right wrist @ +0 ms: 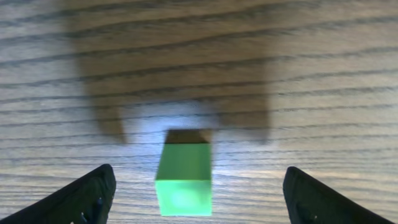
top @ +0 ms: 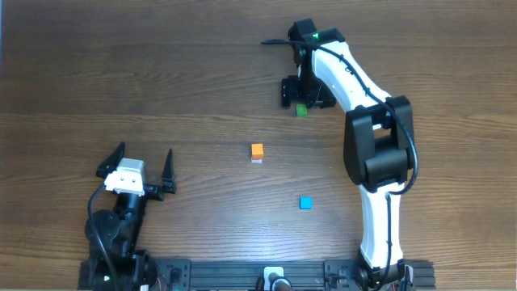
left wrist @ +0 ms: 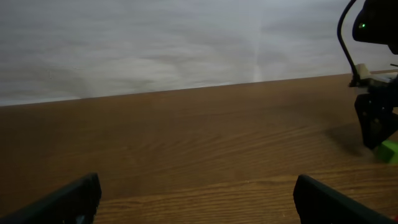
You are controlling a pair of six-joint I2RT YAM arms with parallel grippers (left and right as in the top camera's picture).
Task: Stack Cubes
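Black fingers of the right gripper stand wide open with the green cube between them, not touching it. This cube sits well short of the far edge of the tabletop, right of the middle. The orange cube is near the middle, the blue cube closer to the near edge. The left gripper is open too, by the near left corner, holding nothing. The green cube looks a bit nearer one finger, so that finger may hit first and push or spin it. A poor pinch could let it slip and fall.
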